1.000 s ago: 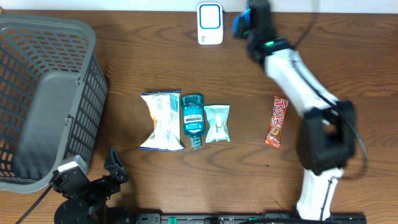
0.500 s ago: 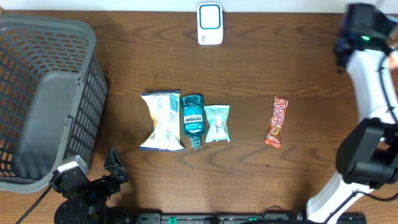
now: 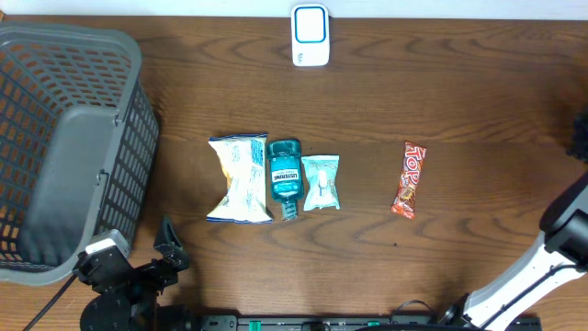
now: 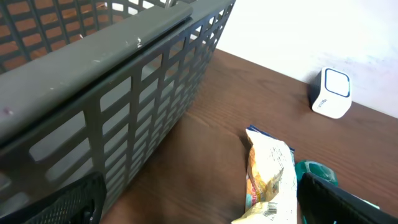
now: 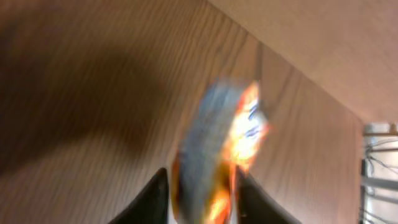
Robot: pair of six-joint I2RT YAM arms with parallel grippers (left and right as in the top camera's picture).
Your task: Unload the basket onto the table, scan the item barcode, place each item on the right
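Where the right gripper (image 5: 202, 186) is: out of the overhead view, past the right edge of the picture; only its arm (image 3: 560, 239) shows there.
Right grip: an orange-and-grey packet (image 5: 214, 143) sits between the two dark fingertips, all smeared by blur; clamped or let go, I cannot tell.
Left gripper (image 4: 199, 193): fingers spread wide with nothing between them, near-left by the basket (image 3: 73, 39).
Done: by my judgement, one item is at the right gripper; no scanner shows beside it, so whether its code was read is not shown.
Remaining: four items lie in a row mid-table, well apart from the scanner (image 3: 310, 35) at the far edge.
Packet: thin glossy film, likely crinkly.
Row, left to right: puffy crisp bag (image 3: 239, 177); hard teal bottle (image 3: 286, 173); flat pale sachet (image 3: 321, 181); slim red bar (image 3: 410, 178), set apart to the right.
Scanner: white, rounded, smooth plastic.
Basket: grey plastic lattice.
Table: dark wood grain.
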